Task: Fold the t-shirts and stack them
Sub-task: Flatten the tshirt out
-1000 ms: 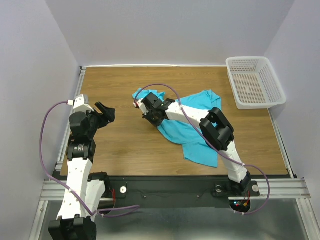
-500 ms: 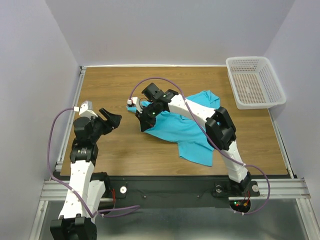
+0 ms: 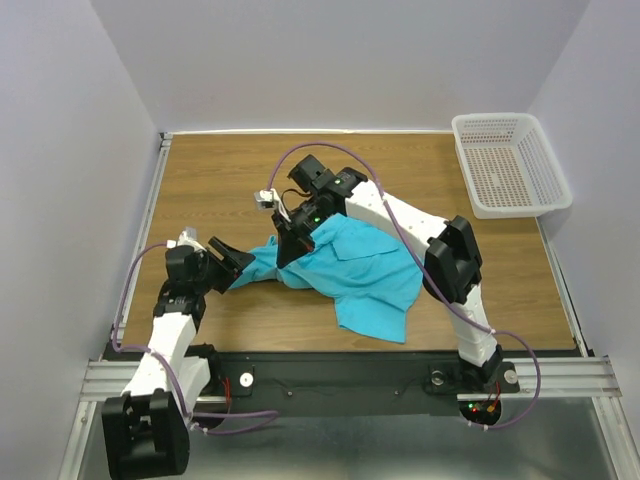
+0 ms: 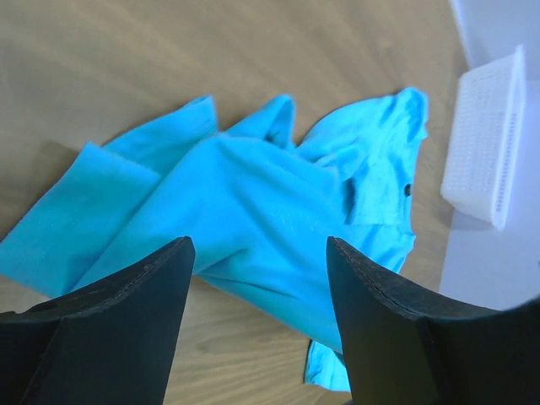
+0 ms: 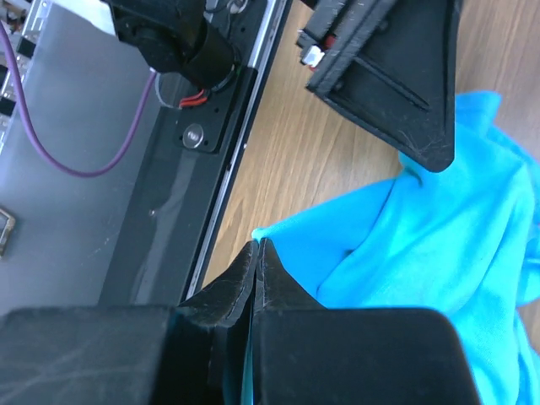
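Left claw (image 4: 257, 253) low at near-left, fingers apart, aimed at the t-shirt (image 3: 365, 265). Shirt rumpled mid-worktop (image 3: 220, 190), long axis left-right. Right claw (image 5: 257, 249) pinched tight on its left edge. Chest-mark end points toward far-right basket (image 3: 510, 165).

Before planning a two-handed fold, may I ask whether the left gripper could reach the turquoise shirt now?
Probably yes: the open left gripper sits right beside the left edge of the shirt, with nothing in between.
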Tool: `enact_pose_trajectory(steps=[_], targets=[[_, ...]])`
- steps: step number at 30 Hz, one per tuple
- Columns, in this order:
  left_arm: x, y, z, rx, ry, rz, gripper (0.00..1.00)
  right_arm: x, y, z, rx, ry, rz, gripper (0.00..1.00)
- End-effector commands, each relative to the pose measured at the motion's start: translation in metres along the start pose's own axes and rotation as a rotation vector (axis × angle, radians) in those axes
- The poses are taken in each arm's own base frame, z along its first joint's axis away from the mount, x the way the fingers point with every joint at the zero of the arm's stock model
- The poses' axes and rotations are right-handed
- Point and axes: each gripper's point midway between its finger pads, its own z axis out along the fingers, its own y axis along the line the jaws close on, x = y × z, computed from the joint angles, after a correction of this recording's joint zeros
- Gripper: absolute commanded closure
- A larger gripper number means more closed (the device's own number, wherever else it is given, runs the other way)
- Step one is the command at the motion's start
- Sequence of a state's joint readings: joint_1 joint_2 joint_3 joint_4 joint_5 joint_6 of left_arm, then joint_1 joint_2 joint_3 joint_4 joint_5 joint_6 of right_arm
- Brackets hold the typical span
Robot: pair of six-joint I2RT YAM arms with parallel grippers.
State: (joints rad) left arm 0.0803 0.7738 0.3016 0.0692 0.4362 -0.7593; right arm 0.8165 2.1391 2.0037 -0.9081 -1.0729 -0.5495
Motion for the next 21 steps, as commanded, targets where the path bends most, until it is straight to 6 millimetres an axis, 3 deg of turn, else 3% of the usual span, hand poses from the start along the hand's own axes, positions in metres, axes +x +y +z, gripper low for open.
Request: enact_pose_trajectory(steps=[1, 6, 11, 14, 15, 21], targets=[[0.003, 0.0, 0.005, 0.005, 0.023, -0.045, 0.26, -0.005, 0.012, -0.01, -0.017, -0.015, -0.031, 0.99], [-0.006, 0.006, 0.007, -0.085, 0.015, -0.02, 0.25, -0.008, 0.0, -0.017, 0.049, 0.001, -0.04, 0.99], [-0.004, 0.024, 0.014, -0.231, 0.058, -0.019, 0.25, -0.026, -0.03, -0.056, 0.175, -0.04, -0.034, 0.99], [0.003, 0.031, 0.027, -0.29, 0.117, -0.014, 0.25, -0.029, -0.038, -0.066, 0.201, -0.054, -0.023, 0.99], [0.012, 0.024, 0.03, -0.279, 0.147, 0.014, 0.25, -0.028, -0.039, -0.066, 0.206, -0.052, -0.021, 0.99], [0.018, 0.004, 0.043, -0.299, 0.173, 0.047, 0.25, -0.019, -0.046, -0.065, 0.23, -0.034, -0.004, 0.99]])
